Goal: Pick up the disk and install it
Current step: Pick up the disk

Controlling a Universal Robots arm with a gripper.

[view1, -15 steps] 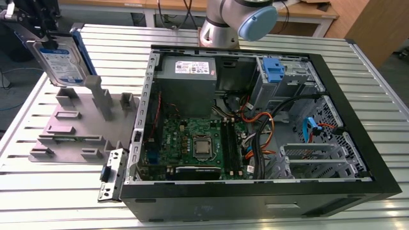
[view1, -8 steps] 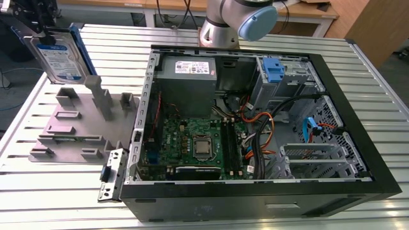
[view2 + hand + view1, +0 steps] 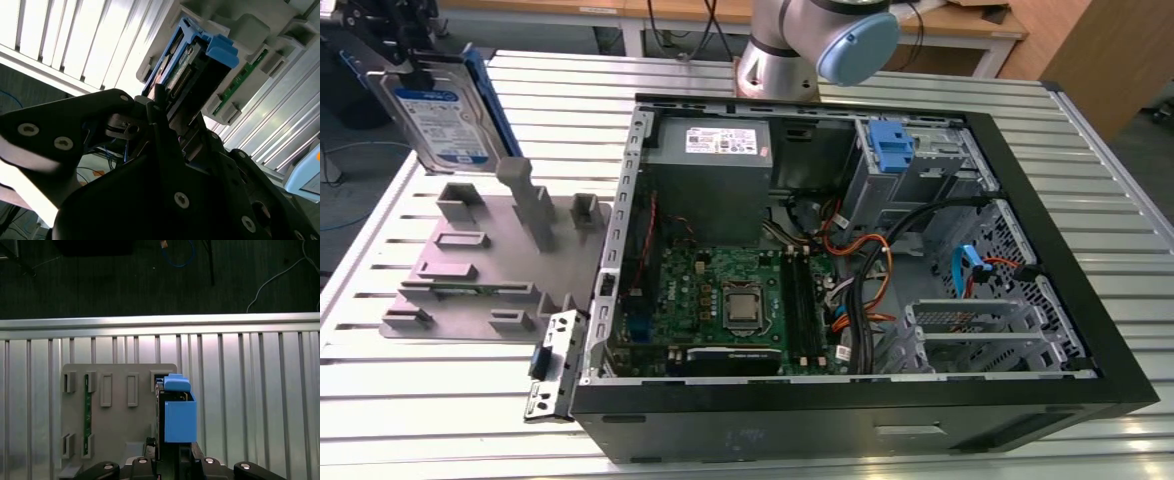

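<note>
1. The flat rectangular silver-grey disk (image 3: 438, 105), with a white-and-blue label and a blue plastic rail frame, is held upright above the table at the exterior view's left.
2. In the second wrist view, the jaws of the black gripper (image 3: 161, 112) are seen clamped on the disk (image 3: 186, 65).
3. The disk is positioned over the grey moulded plastic holder (image 3: 480, 262).
4. The open black computer case (image 3: 854, 425) is laid on the slatted metal table (image 3: 427, 410), just beside the holder.

A slatted aluminium table (image 3: 427, 400) spans the scene, with wooden desks (image 3: 961, 22) beyond its far edge. In the first wrist view, loose cables (image 3: 179, 263) lie on dark floor (image 3: 100, 285).
</note>
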